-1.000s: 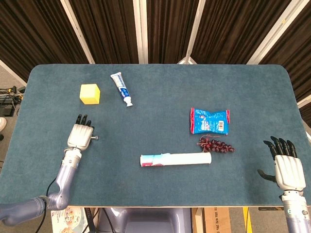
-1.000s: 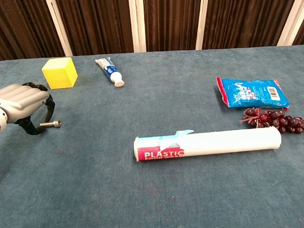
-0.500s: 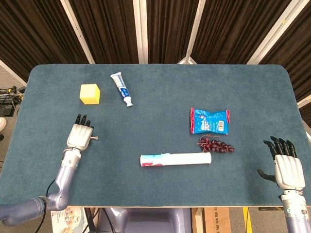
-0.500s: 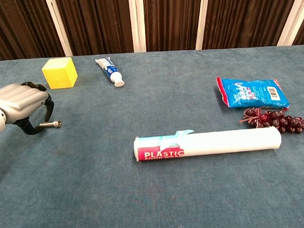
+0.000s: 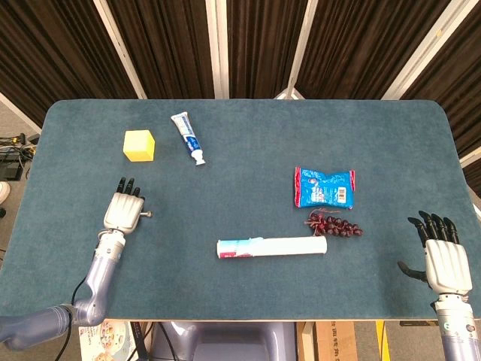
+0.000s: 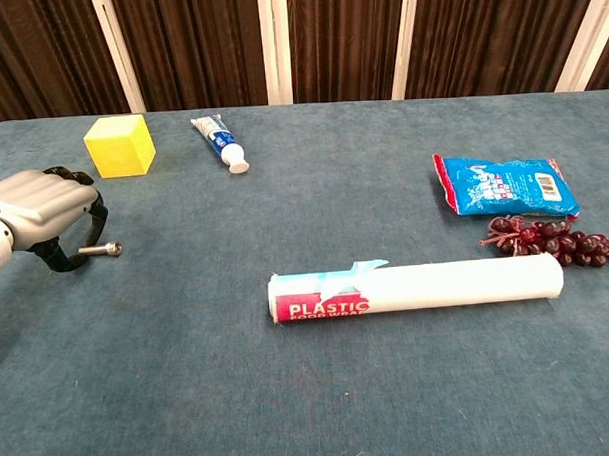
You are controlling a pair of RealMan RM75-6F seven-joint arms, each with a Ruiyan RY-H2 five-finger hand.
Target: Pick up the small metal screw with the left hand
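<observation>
The small metal screw (image 6: 98,252) pokes out sideways from my left hand (image 6: 38,202), its head pointing to the right. The hand's dark fingers (image 6: 55,259) curl down around the screw's other end and pinch it, low over the blue table. From the head camera, the screw (image 5: 145,214) shows as a short stub at the right side of my left hand (image 5: 124,209), near the table's front left. My right hand (image 5: 443,259) hovers over the front right edge with its fingers spread and holds nothing.
A yellow cube (image 5: 139,145) and a toothpaste tube (image 5: 188,137) lie behind the left hand. A white roll (image 5: 272,247) lies front centre, with dark red grapes (image 5: 334,224) and a blue snack bag (image 5: 324,187) to its right.
My left hand and the screw have shifted very slightly to the left in the chest view. The right hand has not moved.
</observation>
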